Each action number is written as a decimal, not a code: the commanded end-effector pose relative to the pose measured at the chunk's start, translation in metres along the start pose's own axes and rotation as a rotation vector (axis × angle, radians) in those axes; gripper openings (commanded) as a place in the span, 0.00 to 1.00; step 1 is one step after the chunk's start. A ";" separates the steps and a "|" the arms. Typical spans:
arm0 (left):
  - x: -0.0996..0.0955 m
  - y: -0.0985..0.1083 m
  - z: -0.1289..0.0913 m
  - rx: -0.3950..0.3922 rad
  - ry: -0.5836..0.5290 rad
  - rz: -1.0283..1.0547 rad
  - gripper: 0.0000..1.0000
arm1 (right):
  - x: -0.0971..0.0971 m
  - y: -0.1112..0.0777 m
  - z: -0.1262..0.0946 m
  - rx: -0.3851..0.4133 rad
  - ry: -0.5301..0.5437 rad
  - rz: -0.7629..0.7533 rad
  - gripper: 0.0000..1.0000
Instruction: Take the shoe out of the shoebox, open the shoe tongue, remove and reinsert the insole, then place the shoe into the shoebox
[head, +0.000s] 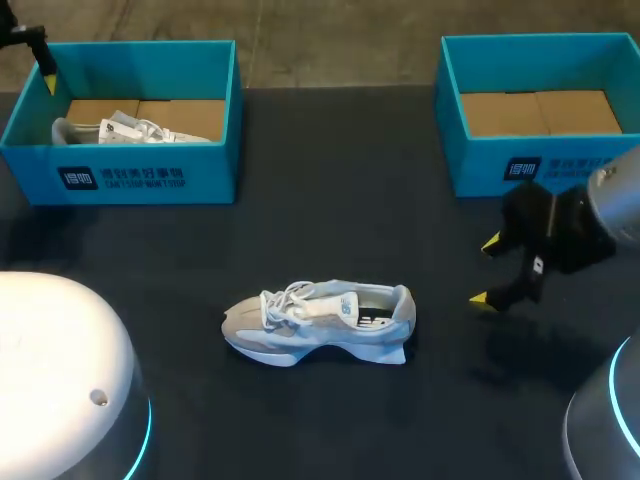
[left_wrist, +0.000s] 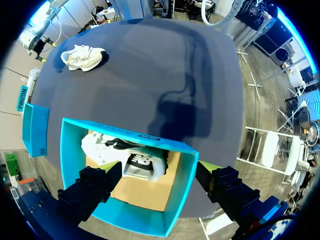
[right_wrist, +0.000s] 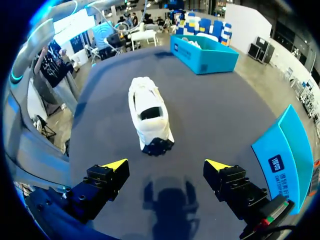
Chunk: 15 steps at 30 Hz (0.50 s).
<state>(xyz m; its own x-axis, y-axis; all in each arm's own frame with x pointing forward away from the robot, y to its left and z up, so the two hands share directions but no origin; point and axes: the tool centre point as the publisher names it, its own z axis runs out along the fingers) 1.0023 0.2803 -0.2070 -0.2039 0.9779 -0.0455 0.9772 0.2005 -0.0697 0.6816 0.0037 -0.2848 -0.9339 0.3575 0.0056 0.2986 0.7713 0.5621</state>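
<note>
Two hands are in view, both spread wide and holding nothing. The right hand (head: 484, 270) hangs well above the table (head: 330, 200), just behind the heel of the shoe (head: 320, 322), apart from it. In the right wrist view, the shoe (right_wrist: 150, 115) lies ahead of the hand (right_wrist: 166, 165) with its heel nearest and its toe pointing away.

The shoe rests upright on its sole near the middle of the table, outside both boxes. Judged handling:
- Light
- Soft, yielding upper
- Loose laces that can snag
- Firmer sole and heel

The best hold is likely across the heel collar or the midfoot sidewalls. The tongue and insole look thin and limp, so they probably need a pinch at an edge.

The left hand (left_wrist: 160, 170) hovers above the left shoebox (head: 140, 175), which contains a second shoe (head: 130, 130). The right shoebox (head: 540, 165) shows only its cardboard floor.

Each box front carries a dark label panel (head: 120, 178) with white print. The shoe bears a tongue logo. Neither is transcribed here
</note>
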 end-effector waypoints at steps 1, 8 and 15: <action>0.000 -0.001 0.000 -0.003 0.002 0.000 1.00 | -0.005 -0.014 0.007 -0.393 0.003 -0.024 1.00; 0.000 -0.001 0.000 -0.003 0.002 0.000 1.00 | -0.012 -0.021 0.024 -0.488 0.101 -0.103 1.00; 0.000 -0.001 0.000 -0.003 0.002 0.000 1.00 | -0.012 -0.021 0.024 -0.488 0.101 -0.103 1.00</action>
<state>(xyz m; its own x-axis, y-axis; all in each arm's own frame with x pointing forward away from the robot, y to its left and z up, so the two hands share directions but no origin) 1.0023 0.2803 -0.2070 -0.2040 0.9779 -0.0455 0.9772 0.2006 -0.0697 0.6927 -0.0040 -0.3131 -0.9760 0.2178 0.0003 0.1201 0.5372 0.8348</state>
